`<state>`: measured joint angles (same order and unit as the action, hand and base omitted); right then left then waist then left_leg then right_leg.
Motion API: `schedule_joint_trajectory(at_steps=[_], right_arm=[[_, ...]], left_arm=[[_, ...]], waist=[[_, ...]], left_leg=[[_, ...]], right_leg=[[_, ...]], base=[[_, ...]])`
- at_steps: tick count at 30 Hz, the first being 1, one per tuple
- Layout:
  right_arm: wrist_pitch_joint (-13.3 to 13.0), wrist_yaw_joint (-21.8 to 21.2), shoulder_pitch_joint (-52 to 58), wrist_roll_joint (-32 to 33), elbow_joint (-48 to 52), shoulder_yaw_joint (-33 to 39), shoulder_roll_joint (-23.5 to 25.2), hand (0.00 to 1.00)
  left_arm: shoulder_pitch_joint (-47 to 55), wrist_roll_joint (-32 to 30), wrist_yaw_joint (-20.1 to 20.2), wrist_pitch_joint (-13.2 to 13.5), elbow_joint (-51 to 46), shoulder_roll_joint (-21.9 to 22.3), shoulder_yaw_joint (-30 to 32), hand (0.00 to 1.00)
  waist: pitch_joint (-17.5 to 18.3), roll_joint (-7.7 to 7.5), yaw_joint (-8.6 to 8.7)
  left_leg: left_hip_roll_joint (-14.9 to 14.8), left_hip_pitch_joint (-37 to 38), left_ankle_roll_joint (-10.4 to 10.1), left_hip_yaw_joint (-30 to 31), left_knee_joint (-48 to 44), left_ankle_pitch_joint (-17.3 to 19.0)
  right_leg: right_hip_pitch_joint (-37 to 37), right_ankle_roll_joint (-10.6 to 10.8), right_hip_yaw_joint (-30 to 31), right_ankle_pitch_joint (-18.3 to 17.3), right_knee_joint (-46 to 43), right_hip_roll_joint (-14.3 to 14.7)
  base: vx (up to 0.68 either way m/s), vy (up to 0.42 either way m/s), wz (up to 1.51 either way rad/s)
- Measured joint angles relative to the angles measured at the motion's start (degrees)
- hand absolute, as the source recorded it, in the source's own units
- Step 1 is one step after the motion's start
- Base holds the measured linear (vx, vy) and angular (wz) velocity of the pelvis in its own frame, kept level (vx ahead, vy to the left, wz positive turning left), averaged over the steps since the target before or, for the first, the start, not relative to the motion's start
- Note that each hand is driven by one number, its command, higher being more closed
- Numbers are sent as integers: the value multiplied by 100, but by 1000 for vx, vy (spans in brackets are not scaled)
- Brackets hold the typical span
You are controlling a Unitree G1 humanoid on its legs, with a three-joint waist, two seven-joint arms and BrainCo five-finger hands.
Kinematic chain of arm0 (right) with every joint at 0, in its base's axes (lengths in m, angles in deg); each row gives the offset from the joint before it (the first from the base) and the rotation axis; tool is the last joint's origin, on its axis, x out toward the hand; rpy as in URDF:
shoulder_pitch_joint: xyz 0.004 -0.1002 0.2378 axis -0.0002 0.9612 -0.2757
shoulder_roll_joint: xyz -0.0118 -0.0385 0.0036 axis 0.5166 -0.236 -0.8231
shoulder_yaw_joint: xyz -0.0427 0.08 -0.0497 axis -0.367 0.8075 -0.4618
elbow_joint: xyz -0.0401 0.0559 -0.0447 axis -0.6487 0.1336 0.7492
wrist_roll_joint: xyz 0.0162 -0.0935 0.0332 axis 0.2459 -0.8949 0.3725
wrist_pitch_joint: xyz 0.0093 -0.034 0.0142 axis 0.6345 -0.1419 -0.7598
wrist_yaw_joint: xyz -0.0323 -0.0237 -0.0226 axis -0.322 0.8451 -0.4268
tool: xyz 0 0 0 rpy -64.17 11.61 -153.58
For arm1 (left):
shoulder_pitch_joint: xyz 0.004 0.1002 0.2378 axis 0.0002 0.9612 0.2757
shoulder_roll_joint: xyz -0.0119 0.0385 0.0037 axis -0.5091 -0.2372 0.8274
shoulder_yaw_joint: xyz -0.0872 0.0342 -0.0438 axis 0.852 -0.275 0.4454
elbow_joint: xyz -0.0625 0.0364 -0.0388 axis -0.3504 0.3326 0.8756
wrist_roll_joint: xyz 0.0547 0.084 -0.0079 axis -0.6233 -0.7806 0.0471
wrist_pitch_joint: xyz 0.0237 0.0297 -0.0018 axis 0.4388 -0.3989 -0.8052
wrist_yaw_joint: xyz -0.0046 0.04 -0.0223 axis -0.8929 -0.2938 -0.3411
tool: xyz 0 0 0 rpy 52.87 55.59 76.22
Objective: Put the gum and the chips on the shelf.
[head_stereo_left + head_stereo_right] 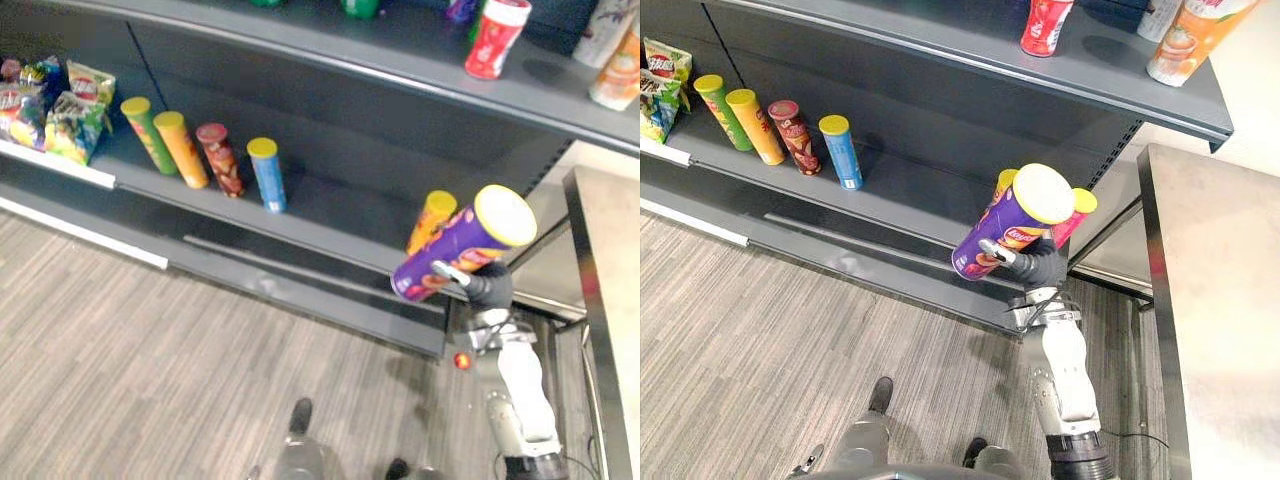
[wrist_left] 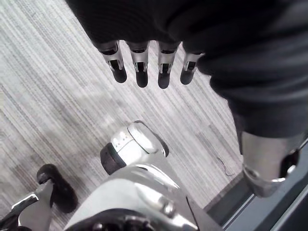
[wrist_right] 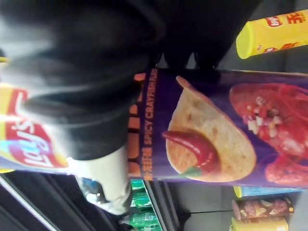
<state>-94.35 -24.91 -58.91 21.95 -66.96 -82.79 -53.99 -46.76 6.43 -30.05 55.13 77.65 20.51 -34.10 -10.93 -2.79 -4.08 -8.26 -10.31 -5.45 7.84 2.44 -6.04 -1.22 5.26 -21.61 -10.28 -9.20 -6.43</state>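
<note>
The right hand [image 1: 1040, 268] has its fingers curled around the purple chips can [image 1: 1005, 225] and grips it near the middle of the body. In the right wrist view the dark cover lies across the can and the thumb [image 3: 103, 185] presses on its side. The can is held tilted in front of the right end of the lower shelf [image 1: 330, 210], with its pale yellow lid higher and turned away from the shelf's left end. Whether its lower end touches the shelf edge, I cannot tell.

Just behind the held can, an orange can with a yellow lid [image 1: 432, 220] stands on the right end of the lower shelf. Towards the middle of the same shelf four cans stand in a row, a little apart from each other: a green can [image 1: 148, 133], an orange can [image 1: 183, 150], a red-brown can [image 1: 220, 160] and a blue can [image 1: 267, 175]. At the left end of the shelf lie several chip bags [image 1: 60, 115].

Above the lower shelf is the upper shelf [image 1: 400, 60], where a red can [image 1: 495, 38] stands. Beside the right end of the lower shelf is a steel table [image 1: 1220, 300].

The left hand [image 2: 139, 62] hangs over the grey floor [image 1: 120, 350] before the lower shelf. Its fingers are straight and relaxed, and it has nothing in it.
</note>
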Motion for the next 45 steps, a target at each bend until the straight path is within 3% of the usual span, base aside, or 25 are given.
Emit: schedule_joint_trajectory(at_steps=[4, 11, 21, 27, 32, 35, 38, 39, 42, 45], right_arm=[[1, 14, -29, -5, -3, -132, -21, 100], [1, 7, -442, -23, -27, -565, -18, 100], [21, 148, -993, -68, -382, -858, -50, 100], [65, 353, -1686, -140, -1185, -895, -34, 100], [275, 737, -2407, -753, -2304, -907, 96, 100], [313, 942, -2711, -978, -2808, -786, 142, 100], [424, 1205, -3385, -1208, -3480, -436, 195, 100], [437, 1322, -3710, -1237, -3679, -157, 181, 100], [441, 1536, -4090, -1424, -3745, 152, 188, 100], [484, 1711, -4228, -1440, -3882, 178, 205, 100]], left_arm=[[1, -308, -115, 1, 36, 0, -3, 0], [-16, -661, -249, 5, 35, -51, -99, 0], [53, -810, -266, -6, 115, -111, -200, 0], [48, -863, -273, -36, 112, -155, -331, 0], [40, -946, -357, -39, 101, -159, -426, 0], [-9, -1000, -401, -39, 95, -160, -474, 0], [-93, -993, -438, -32, -15, -124, -562, 0], [-190, -969, -442, -33, -58, -114, -578, 0], [-254, -945, -481, -30, -209, -117, -578, 0], [-257, -837, -580, -31, -216, -120, -575, 0]], waist=[[94, 14, 20], [155, -15, 77], [598, -13, 55], [641, -27, -92], [637, -17, -189], [621, 6, -358], [440, 124, -469], [300, 187, -592], [82, 291, -746], [-77, 293, -878]], left_leg=[[-16, 162, -155, -362, 291, -318], [71, 340, -160, -559, 304, -310], [-25, 367, -160, -532, 339, -266], [-20, 339, -155, -414, 339, -304], [51, 129, -183, -79, 330, -429], [96, 24, -188, 100, 303, -485], [203, -137, -188, 467, 302, -561], [243, -240, -186, 594, 301, -572], [269, -462, -187, 738, 301, -571], [313, -476, -180, 746, 301, -577]], right_leg=[[-23, 7, 53, -4, 7, -79], [-146, 49, 239, 21, 105, -176], [-202, 63, 221, 35, 118, -79], [-226, 63, 131, 35, 117, -74], [-224, 66, -180, 33, 117, -56], [-216, 77, -339, 20, 97, -60], [-179, 114, -697, -144, -177, -136], [-65, 117, -824, -269, -403, -203], [112, 113, -1057, -387, -645, -270], [128, 137, -1107, -456, -743, -343]], base=[[112, -4, -3], [38, 19, -9], [-34, -8, 1], [-12, -13, 8], [-3, -11, 28], [-2, -5, 34], [-54, -3, 66], [-99, 2, 55], [-85, -13, 43], [-20, -20, 15]])
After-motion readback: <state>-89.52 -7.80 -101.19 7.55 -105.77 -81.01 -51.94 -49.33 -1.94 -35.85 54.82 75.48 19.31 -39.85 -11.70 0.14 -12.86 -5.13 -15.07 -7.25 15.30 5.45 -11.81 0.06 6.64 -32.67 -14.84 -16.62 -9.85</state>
